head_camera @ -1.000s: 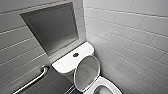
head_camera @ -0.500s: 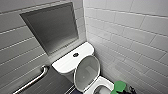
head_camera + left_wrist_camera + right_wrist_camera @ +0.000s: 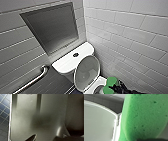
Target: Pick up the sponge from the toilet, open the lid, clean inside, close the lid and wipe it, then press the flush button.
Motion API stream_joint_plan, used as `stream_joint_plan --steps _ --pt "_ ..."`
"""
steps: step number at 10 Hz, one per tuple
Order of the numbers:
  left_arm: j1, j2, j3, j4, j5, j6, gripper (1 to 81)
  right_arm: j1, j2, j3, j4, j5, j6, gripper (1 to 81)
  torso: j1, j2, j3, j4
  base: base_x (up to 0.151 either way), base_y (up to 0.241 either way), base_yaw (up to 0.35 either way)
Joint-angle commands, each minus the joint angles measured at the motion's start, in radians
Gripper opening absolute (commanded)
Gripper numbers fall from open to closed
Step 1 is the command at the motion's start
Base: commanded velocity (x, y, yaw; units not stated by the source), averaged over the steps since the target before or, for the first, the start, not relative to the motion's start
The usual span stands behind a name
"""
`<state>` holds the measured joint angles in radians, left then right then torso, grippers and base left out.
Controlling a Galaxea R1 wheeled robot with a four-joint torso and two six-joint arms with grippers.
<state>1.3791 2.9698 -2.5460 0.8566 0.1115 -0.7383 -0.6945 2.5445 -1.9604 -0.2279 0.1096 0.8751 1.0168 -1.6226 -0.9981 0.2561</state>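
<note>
White-tiled walls close in on the white glossy ceramic toilet point(image 3: 67, 63), whose white oval lid point(image 3: 86, 72) stands raised, so cleaning inside seems the step in hand: the right gripper point(image 3: 114, 87), fingers apparently clamped on the small bright green sponge point(image 3: 111, 81) beside the bowl, would need to lower it within the rim.

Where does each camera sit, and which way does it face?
Head: high on the robot, facing down at the toilet, lid raised; right gripper holding the sponge.
Left wrist: left arm, facing a pale surface beside blue floor tiles; dark robot parts showing.
Right wrist: right arm, close to the sponge, lid beyond.
Shared: head and right wrist both show sponge and lid.
</note>
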Motion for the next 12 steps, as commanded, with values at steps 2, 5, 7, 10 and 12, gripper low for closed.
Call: stream_joint_plan --steps 2,5,7,10,12 --pt "-0.002 -0.009 0.0 0.004 0.059 -0.003 81.1 0.192 0.136 -0.136 -0.041 -0.071 -0.001 1.0 0.0 0.0 0.0 0.0 0.0 0.0 0.0" --pt "-0.002 -0.012 0.0 0.002 0.059 -0.003 81.1 0.235 0.208 -0.182 -0.044 -0.091 -0.001 1.0 0.0 0.0 0.0 0.0 0.0 0.0 0.0" --pt "-0.002 -0.014 0.0 0.002 0.059 -0.003 81.1 0.25 0.228 -0.178 -0.044 -0.093 -0.002 1.0 0.0 0.0 0.0 0.0 0.0 0.0 0.0" --pt "-0.002 -0.011 -0.011 0.001 0.057 -0.003 81.1 0.223 0.239 -0.172 -0.047 -0.103 -0.001 1.0 0.0 0.0 0.0 0.0 0.0 0.0 0.0" --pt "-0.002 -0.015 -0.013 -0.004 0.059 -0.003 81.1 0.172 0.24 -0.239 -0.044 -0.09 -0.002 1.0 0.0 0.0 0.0 0.0 0.0 0.0 0.0"
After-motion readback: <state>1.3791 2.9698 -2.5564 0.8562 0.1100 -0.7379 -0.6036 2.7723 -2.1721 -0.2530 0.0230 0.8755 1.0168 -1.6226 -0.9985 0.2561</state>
